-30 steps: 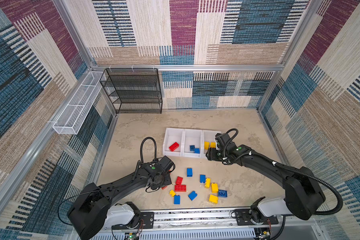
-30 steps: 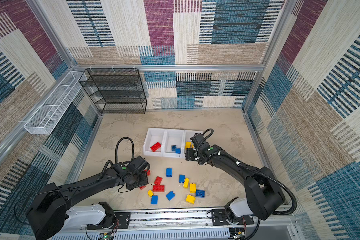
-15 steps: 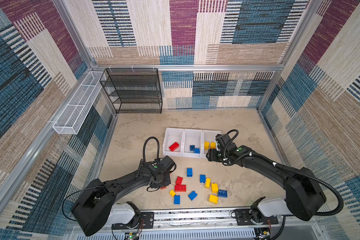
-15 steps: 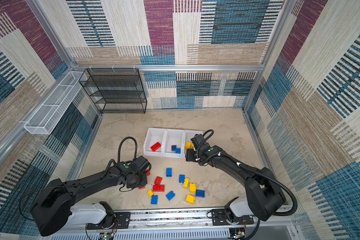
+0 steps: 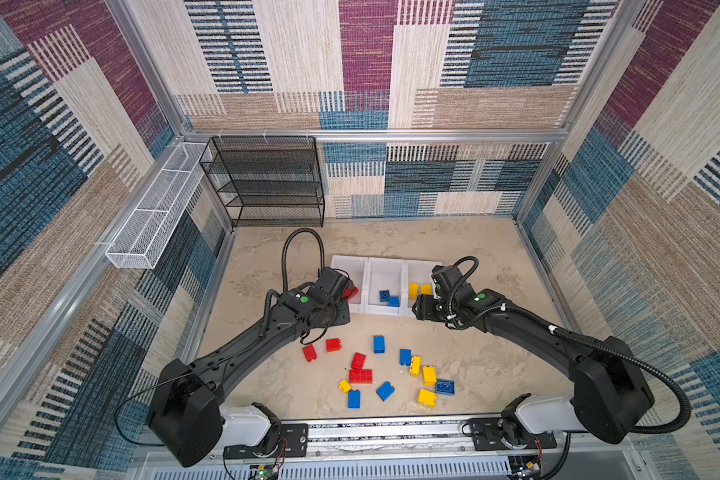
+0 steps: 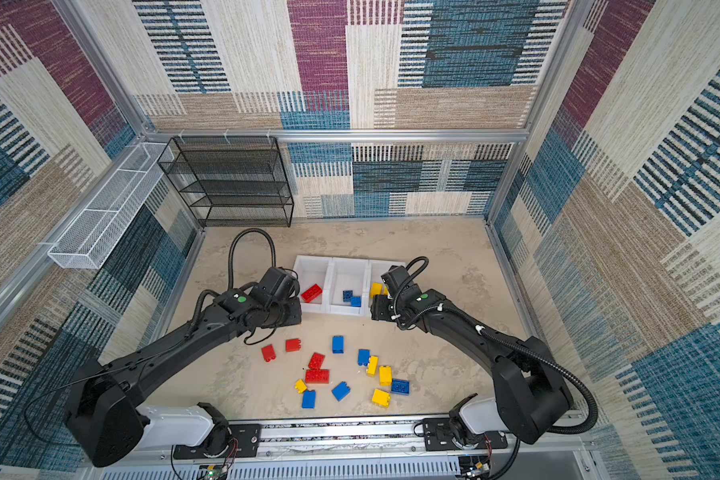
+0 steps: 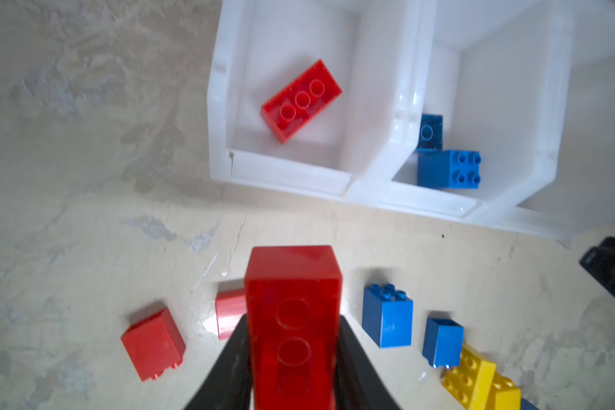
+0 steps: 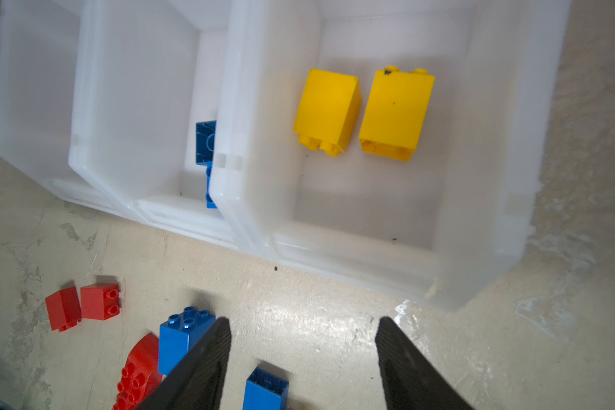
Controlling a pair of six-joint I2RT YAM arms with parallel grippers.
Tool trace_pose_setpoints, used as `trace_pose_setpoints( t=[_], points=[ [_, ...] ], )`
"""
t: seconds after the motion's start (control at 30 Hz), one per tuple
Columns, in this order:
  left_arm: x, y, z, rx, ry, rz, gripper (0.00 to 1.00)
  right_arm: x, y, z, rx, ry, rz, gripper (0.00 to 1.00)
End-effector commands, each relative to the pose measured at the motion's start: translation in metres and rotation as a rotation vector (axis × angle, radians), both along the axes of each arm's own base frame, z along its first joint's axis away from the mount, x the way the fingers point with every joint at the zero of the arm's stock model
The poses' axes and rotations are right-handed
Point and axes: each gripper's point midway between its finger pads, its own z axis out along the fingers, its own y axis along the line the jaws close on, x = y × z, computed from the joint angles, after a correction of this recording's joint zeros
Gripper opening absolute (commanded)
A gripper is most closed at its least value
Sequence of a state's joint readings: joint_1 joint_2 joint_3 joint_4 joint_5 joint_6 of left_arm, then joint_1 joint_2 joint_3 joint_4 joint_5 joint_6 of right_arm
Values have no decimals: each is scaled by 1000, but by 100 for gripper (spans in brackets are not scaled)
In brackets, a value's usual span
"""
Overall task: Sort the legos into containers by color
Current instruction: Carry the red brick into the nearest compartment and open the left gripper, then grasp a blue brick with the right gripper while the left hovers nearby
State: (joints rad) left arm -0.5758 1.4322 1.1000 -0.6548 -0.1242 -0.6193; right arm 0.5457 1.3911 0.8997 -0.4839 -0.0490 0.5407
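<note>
left gripper (image 7: pixel 293 321) is clamping a long red plastic brick (image 7: pixel 292 273). its black fingers (image 7: pixel 240 340) are pinching the brick from both sides, and the hollow underside is facing the wrist cam. it looks like it's hanging a bit above the beige mottled tabletop (image 7: pixel 86 213), short of the near wall of the three joined white plastic bins (image 7: pixel 288 175), so it isn't over any of them yet.

right gripper (image 8: pixel 302 321) is sitting with its jaws wide apart and nothing between them. it's hovering just in front of the end bin on its own side. a small blue plastic brick (image 8: pixel 265 388) is lying on the tabletop below the gap, not touching either finger as far as i can tell.

bins so far:
- the bin on the left arm's side is holding one oblong red brick (image 7: pixel 300 101), lying at an angle
- the middle one is holding two blue square bricks (image 7: pixel 448 168), right beside each other
- the bin on the right arm's side is holding two yellow blocks (image 8: pixel 327 110), lying side by side on their sides

everything else is sitting loose between the two arms. in both top views the scatter of red, blue and yellow bricks (image 5: pixel 360 376) is lying nearer the robot's base than the bins, with two small red ones (image 5: pixel 333 344) closest to the left arm.
</note>
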Motion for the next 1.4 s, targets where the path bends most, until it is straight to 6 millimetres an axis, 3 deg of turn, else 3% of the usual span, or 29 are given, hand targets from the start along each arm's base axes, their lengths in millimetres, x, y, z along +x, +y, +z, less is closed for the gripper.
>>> trace_pose_setpoints(
  t=[0.0, 0.23, 0.33, 0.47, 0.67, 1.0, 1.37],
  points=[
    [31, -9, 1, 31, -23, -100, 36, 3, -1, 4, 1, -13, -20, 68],
    [82, -12, -19, 84, 31, -131, 39, 2, -6, 10, 0, -27, -42, 68],
    [93, -12, -19, 86, 36, -133, 53, 2, -7, 12, -3, -30, -51, 70],
    [94, -10, -14, 91, 25, -134, 59, 1, -8, 12, -5, -31, -52, 71],
    [74, -5, -12, 53, 20, -128, 60, 3, -5, 10, 0, -23, -46, 71],
    [12, 23, -19, -11, 25, -45, 60, 7, 6, 11, 1, -17, -4, 71],
    [-46, 54, -35, -43, 43, 60, 60, -14, 44, -3, 1, 26, 86, 70]
  ],
)
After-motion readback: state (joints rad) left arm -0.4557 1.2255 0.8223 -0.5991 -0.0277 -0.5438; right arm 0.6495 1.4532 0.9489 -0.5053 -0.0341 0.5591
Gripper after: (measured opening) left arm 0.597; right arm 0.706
